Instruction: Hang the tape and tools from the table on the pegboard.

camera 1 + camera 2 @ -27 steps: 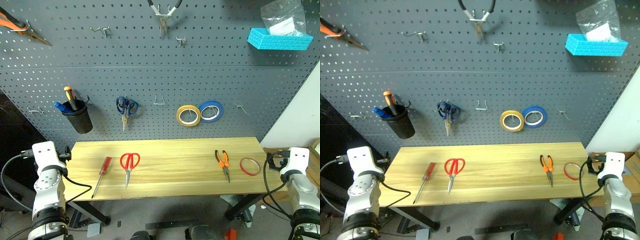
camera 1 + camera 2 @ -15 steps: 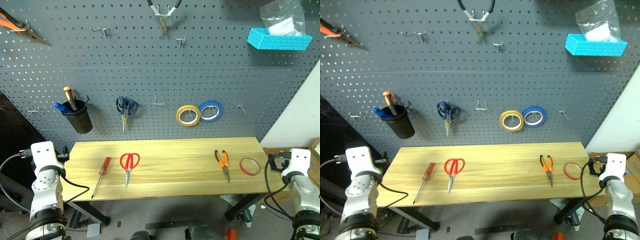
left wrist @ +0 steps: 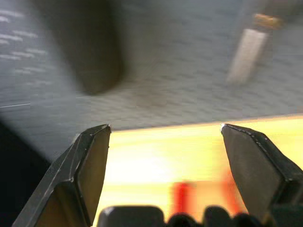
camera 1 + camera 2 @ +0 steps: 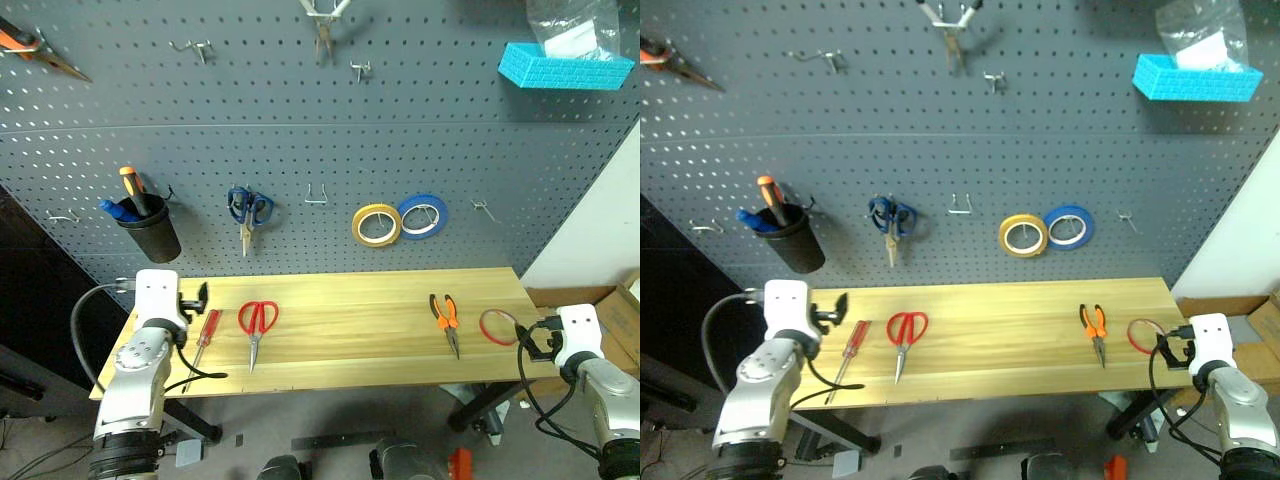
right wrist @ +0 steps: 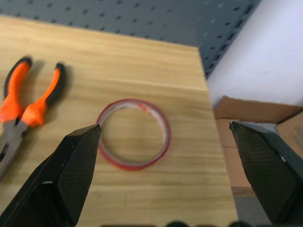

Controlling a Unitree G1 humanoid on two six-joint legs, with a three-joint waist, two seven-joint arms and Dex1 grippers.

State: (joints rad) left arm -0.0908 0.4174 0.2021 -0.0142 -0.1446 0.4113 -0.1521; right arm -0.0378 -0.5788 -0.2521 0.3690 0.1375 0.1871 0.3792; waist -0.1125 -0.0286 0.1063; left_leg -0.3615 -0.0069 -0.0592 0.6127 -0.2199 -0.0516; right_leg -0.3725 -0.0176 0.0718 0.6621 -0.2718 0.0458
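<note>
Since the earlier frame the left tool (image 4: pixel 196 297) has swung in over the left end of the tabletop (image 4: pixel 350 340) and now sits just beside the screwdriver's (image 4: pixel 202 338) red handle, fingers wide and empty, while the right tool (image 4: pixel 530 338), also wide and empty, has edged in toward the tape (image 4: pixel 498 327) at the right end. All four things lie flat on the wood (none yet on the pegboard (image 4: pixel 300 140)): the screwdriver's long axis runs near to far, handle toward the board and tip toward the front edge. Scissors (image 4: pixel 256 328) and pliers (image 4: pixel 446 321) lie likewise, handles toward the board and points toward the front edge, with the tape just right of the pliers.
</note>
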